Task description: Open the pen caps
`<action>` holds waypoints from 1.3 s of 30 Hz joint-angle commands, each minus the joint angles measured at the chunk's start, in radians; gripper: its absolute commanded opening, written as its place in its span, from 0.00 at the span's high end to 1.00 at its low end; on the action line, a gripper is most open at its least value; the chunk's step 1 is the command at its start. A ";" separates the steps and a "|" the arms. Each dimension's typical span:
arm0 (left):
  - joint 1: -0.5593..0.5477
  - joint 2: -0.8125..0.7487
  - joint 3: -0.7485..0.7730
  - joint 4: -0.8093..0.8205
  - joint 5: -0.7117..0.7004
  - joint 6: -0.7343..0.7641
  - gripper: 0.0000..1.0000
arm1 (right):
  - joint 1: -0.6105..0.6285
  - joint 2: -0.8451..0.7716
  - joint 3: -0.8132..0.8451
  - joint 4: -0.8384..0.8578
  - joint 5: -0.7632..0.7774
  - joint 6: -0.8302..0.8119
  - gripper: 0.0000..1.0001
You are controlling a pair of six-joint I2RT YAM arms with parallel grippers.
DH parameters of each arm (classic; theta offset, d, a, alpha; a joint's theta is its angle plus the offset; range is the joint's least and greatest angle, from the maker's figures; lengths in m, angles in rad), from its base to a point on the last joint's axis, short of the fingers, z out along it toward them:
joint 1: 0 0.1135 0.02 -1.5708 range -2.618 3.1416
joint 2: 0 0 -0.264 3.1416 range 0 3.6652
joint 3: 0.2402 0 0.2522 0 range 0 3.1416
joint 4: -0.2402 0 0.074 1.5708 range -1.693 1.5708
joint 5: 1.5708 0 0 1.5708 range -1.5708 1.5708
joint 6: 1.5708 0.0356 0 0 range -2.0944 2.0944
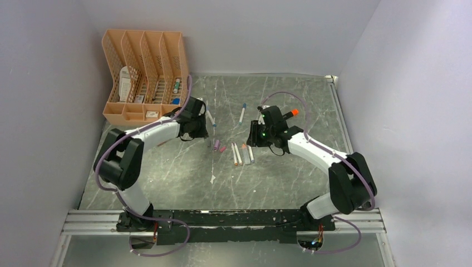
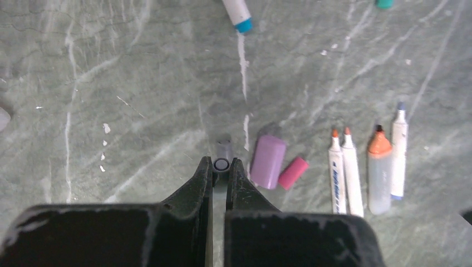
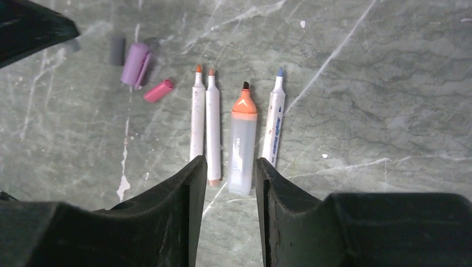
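Loose caps lie near both grippers
Right gripper (image 3: 229,164) stands half-open over the marker (image 3: 243,142). Left gripper (image 2: 221,168), pinched shut, sits beside the grey cap (image 2: 224,148), purple cap (image 2: 268,161) and pink cap (image 2: 293,172). A sideways sweep could scatter them.

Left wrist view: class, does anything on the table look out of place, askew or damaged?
Three loose caps lie scattered at odd angles left of the tidy row of uncapped pens: a grey cap, a purple cap and a pink cap. The tabletop is marbled with white veins.

Robot lab cell: bare grey walls (image 1: 44,83) round table (image 1: 278,183), arms (image 1: 158,129) on alu rail (image 1: 83,221)
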 commanded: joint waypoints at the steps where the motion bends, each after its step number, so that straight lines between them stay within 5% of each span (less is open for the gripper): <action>1: 0.008 0.052 0.051 -0.028 -0.070 0.033 0.92 | -0.008 -0.054 -0.018 -0.034 -0.016 -0.008 0.62; 10: 0.001 0.109 0.061 -0.042 -0.055 0.029 0.85 | -0.008 -0.085 -0.031 -0.035 -0.034 -0.013 0.60; 25: -0.023 0.064 0.038 -0.071 -0.045 0.028 0.54 | -0.058 -0.028 0.062 -0.075 -0.031 -0.050 0.56; 30: -0.025 -0.038 0.031 -0.110 -0.047 0.035 0.37 | -0.094 0.088 0.206 -0.098 -0.002 -0.059 0.55; 36: -0.025 -0.192 0.036 -0.179 -0.042 0.052 0.01 | -0.103 0.322 0.462 -0.143 0.052 -0.064 0.51; 39: -0.025 -0.259 0.029 -0.185 -0.020 0.047 0.00 | -0.105 0.451 0.596 -0.166 0.078 -0.059 0.44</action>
